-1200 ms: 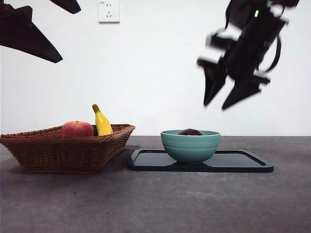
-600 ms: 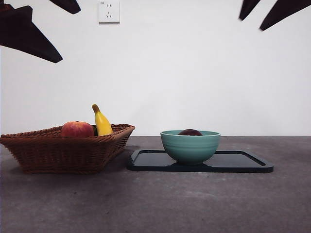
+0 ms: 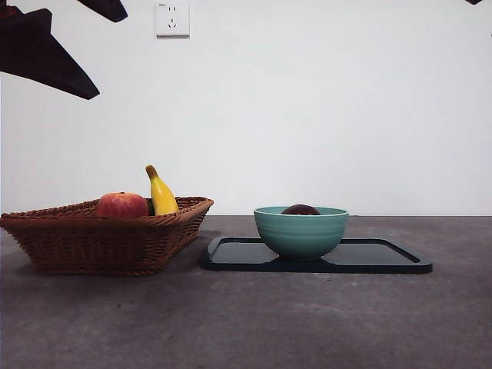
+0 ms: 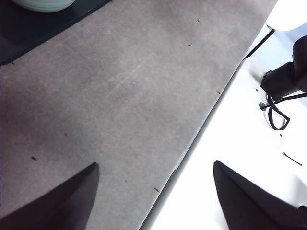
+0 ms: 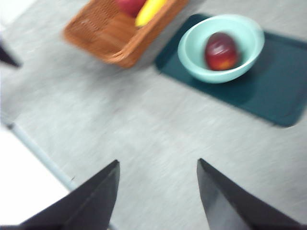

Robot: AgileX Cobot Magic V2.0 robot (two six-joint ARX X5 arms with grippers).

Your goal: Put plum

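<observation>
The dark maroon plum (image 3: 300, 209) lies in the teal bowl (image 3: 301, 231) on the dark tray (image 3: 384, 255); only its top shows over the rim. The right wrist view shows the plum (image 5: 221, 51) inside the bowl (image 5: 194, 52) from high above. My right gripper (image 5: 158, 191) is open and empty, far above the table, with only a tip at the front view's top right corner (image 3: 474, 1). My left gripper (image 4: 153, 191) is open and empty, over bare table near its edge, showing dark at the front view's top left (image 3: 46, 54).
A wicker basket (image 3: 108, 238) at the left holds a red-orange fruit (image 3: 121, 204) and a yellow banana (image 3: 161, 194). The basket also shows in the right wrist view (image 5: 115, 33). A wall socket (image 3: 172, 17) is on the wall behind.
The right arm has risen up and to the right, out of the front view, leaving only a tip at the corner. The plum, the bowl and the left arm have not moved.
</observation>
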